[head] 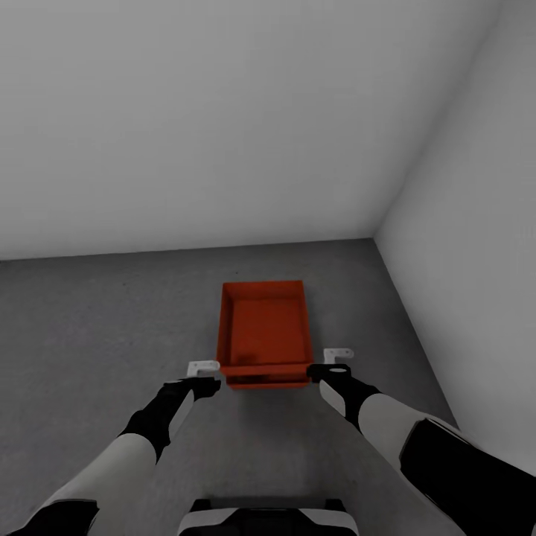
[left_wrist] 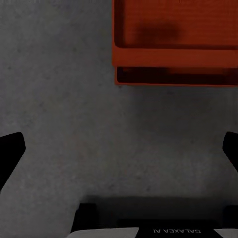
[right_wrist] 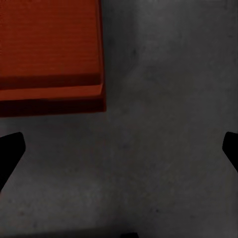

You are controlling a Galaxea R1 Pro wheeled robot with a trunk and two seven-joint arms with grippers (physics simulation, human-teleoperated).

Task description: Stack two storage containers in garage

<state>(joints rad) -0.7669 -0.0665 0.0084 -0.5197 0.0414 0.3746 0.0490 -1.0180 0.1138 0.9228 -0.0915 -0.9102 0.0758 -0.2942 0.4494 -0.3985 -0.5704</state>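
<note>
Orange-red storage containers sit stacked on the dark grey concrete floor near the corner where two plain white walls meet; the upper bin nests on the lower one, whose front edge peeks out just below the top bin's near rim. Stack looks slightly offset toward the robot at the bottom. Both arms reach forward and low, one either side of the stack's near end. Left gripper hangs just beside the near left corner of the bins, not touching; right gripper hangs just beside the near right corner, also apart from it. Neither pair of jaws surrounds the bins: the stack lies between the two grippers, not inside either. Left wrist view: dark fingertips spread wide at the frame edges, bare floor between them, bins ahead of the jaws. Right wrist view: same, fingertips wide apart, nothing held, bin corner ahead and off to one side. Both grippers empty, jaws apart.
</note>
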